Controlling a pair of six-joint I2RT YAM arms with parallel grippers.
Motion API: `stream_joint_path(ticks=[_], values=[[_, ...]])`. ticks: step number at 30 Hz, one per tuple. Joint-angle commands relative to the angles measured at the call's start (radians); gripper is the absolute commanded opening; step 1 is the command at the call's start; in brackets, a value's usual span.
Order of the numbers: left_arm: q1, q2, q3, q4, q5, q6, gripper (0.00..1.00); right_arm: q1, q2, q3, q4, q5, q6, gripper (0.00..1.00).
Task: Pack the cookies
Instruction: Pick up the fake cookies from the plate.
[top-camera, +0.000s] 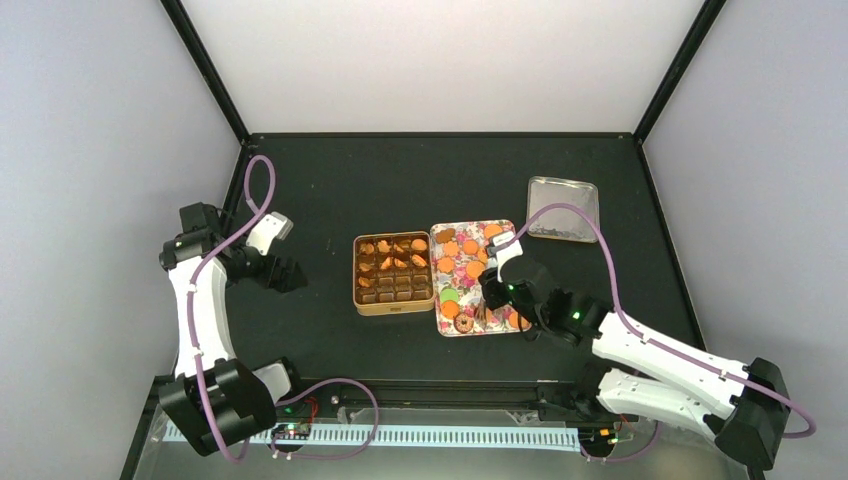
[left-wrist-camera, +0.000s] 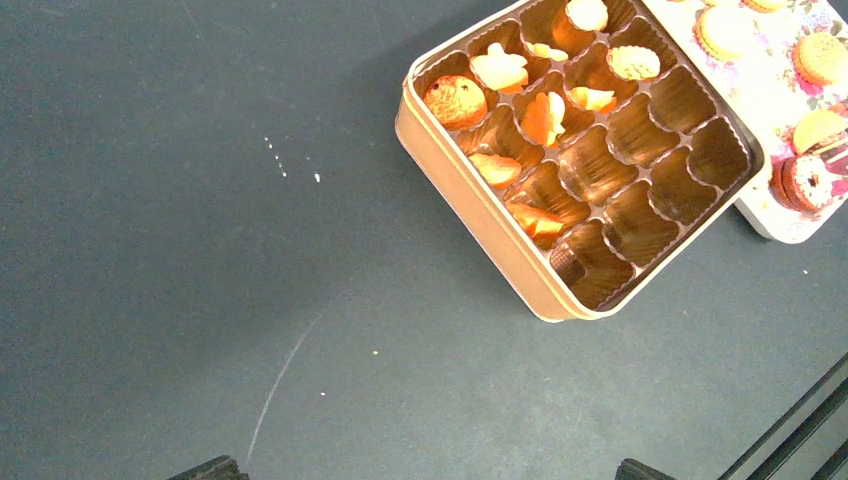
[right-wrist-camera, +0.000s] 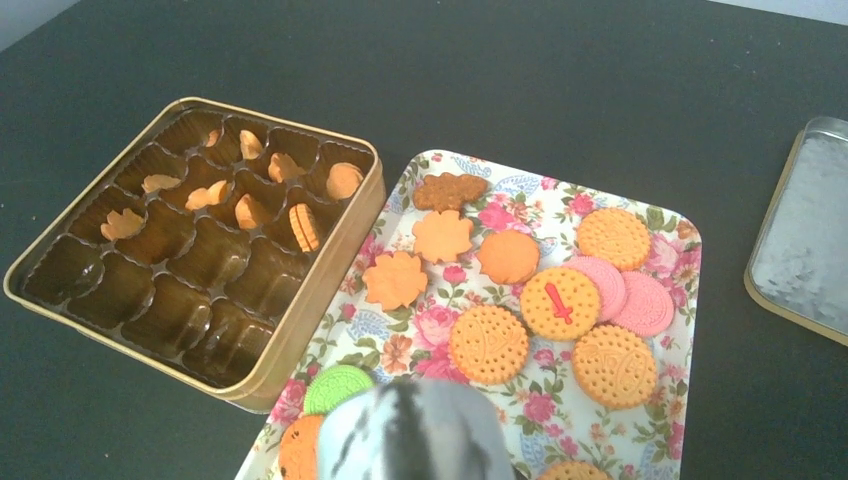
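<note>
Several cookies lie on a floral tray (right-wrist-camera: 672, 225): round orange ones (right-wrist-camera: 488, 344), pink ones (right-wrist-camera: 645, 303), a green one (right-wrist-camera: 337, 388), flower-shaped orange ones (right-wrist-camera: 395, 279) and a brown one (right-wrist-camera: 449, 190). A brown ring cookie (left-wrist-camera: 806, 180) lies at the tray's near end. The square gold tin (right-wrist-camera: 320, 270) with a brown plastic insert stands left of the tray; several small orange cookies (right-wrist-camera: 304, 226) sit in its far rows. My right gripper (right-wrist-camera: 415, 430) hangs low over the tray's near end, blurred, fingers together. My left gripper (left-wrist-camera: 428, 470) is open and empty over bare table left of the tin.
A silver tin lid (top-camera: 563, 208) lies at the back right of the black table, also in the right wrist view (right-wrist-camera: 805, 240). The tin (top-camera: 393, 306) and tray (top-camera: 503, 228) sit side by side mid-table. Grey walls close the sides.
</note>
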Motion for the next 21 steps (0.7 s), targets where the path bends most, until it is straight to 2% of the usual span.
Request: stream_joint_path(ticks=[1, 9, 17, 21], values=[[0.007, 0.016, 0.001, 0.003, 0.021, 0.022, 0.99, -0.002, 0.010, 0.002, 0.084, 0.041, -0.017, 0.31], [0.009, 0.053, 0.013, 0.019, 0.036, 0.017, 0.99, 0.000, 0.009, -0.009, 0.183, 0.054, -0.070, 0.31], [0.008, 0.054, 0.024, 0.018, 0.043, 0.007, 0.99, -0.001, -0.006, -0.041, 0.154, 0.030, -0.049, 0.30], [0.007, 0.052, 0.032, 0.015, 0.051, 0.011, 0.99, -0.001, -0.028, -0.062, 0.111, 0.019, -0.032, 0.34]])
